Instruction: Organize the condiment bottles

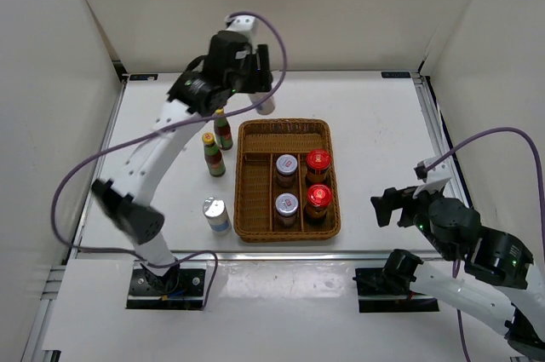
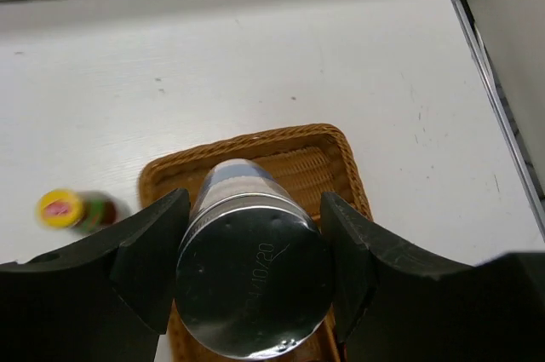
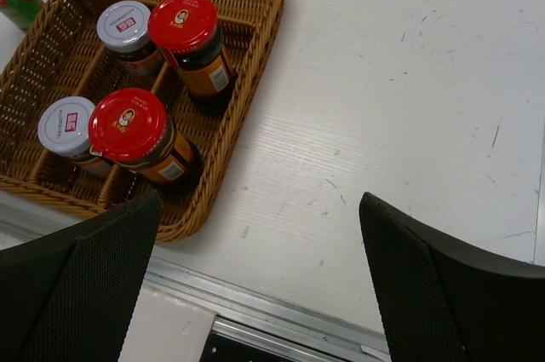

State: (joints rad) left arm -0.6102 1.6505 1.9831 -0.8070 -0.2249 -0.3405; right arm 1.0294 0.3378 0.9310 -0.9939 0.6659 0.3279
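My left gripper [image 1: 261, 89] is shut on a silver-topped white shaker [image 1: 266, 107] and holds it in the air over the far left corner of the wicker tray [image 1: 247, 176]. In the left wrist view the shaker's silver top [image 2: 254, 285] sits between the black fingers [image 2: 149, 251]. The second shaker [image 1: 216, 215] stands on the table left of the tray. Two yellow-capped bottles [image 1: 223, 129] [image 1: 213, 154] stand left of the tray. Two silver-lidded jars [image 1: 286, 168] [image 1: 286, 207] and two red-lidded jars [image 1: 318, 163] [image 1: 318, 198] stand in tray compartments. My right gripper [image 1: 393, 207] is open and empty, right of the tray.
The tray's long left compartment and far cross compartment [image 2: 308, 162] hold nothing. The right wrist view shows the jars [image 3: 180, 21] in the tray [image 3: 258, 55], bare table to its right and the metal table edge [image 3: 281, 311] below. White walls enclose the table.
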